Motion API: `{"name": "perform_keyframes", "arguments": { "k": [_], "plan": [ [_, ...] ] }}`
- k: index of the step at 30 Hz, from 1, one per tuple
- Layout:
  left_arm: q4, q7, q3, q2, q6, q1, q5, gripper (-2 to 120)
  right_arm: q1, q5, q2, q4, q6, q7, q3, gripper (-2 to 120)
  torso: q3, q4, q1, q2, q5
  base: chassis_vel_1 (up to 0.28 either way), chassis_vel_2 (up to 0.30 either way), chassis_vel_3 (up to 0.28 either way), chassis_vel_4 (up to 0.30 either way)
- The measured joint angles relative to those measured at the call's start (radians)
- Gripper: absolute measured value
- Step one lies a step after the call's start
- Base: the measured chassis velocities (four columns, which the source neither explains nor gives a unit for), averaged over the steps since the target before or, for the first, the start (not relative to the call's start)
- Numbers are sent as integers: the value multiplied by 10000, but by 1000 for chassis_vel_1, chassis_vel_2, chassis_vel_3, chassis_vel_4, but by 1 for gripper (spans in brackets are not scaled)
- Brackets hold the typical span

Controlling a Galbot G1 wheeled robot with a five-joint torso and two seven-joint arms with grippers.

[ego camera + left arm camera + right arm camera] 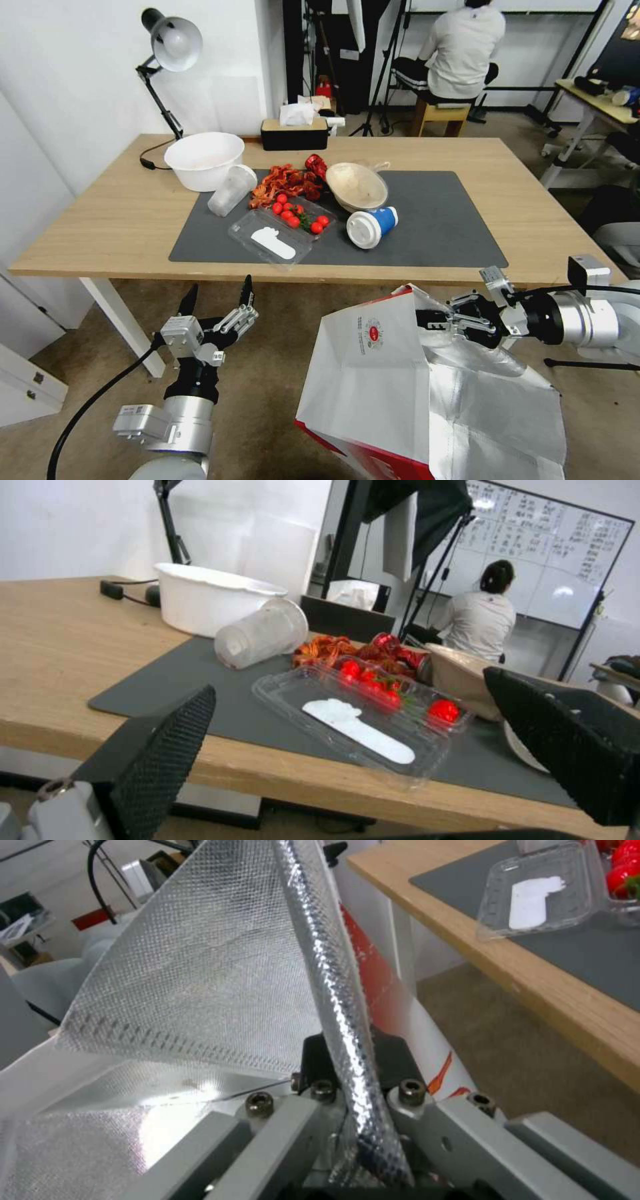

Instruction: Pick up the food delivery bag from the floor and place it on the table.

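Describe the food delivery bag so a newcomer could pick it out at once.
Start at the light-wood table with its dark grey mat; look below its near edge, toward the robot's right. There the food delivery bag hangs, its rim pinched in the right gripper, jaws shut on the foil edge. It is the only large, boxy white-and-red thing, foil-lined, with a small round red logo.

Head cam is looking fwd and down from above, taking in the whole table (120,227), floor in front, both arms. Left wrist cam is sitting low, about at tabletop level, near the front edge, facing across the grey mat (187,680) toward the back wall. Right wrist cam is pressing v. close on the food delivery bag (220,985), table edge beyond. All three are sharing the clear plastic tray (273,239).
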Motion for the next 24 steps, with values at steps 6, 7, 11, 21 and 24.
{"name": "perform_keyframes", "arguments": {
  "k": [6, 7, 11, 21, 24],
  "plan": [
    [9, 42, -1, 8, -32, 38, -68, 100, 9, -24, 19, 8, 0, 0, -48, 0, 90, 0, 67, 156, 0, 0, 0, 0, 0],
    [13, 42, -1, 0, -60, 23, -78, 100, 11, -26, 21, 9, 0, 0, -50, 0, 93, 0, 69, 162, 0, 0, 0, 0, 0],
    [33, 29, 8, -19, -114, -1, -91, 100, 2, -36, 26, 12, 0, 0, -51, 0, 94, 0, 69, 162, 0, 0, 0, 0, 0],
    [4, -1, 10, -9, -193, 18, -111, 100, -192, -51, 58, 90, -1, -1, 108, 0, 68, 0, 49, 115, 0, 0, 0, 0, 0],
    [-1, -5, 2, 9, -164, 31, -196, 100, -348, -57, 75, 122, -1, -23, 247, 0, 61, 0, 43, 102, 0, 0, 0, 0, 0]
  ]
}}
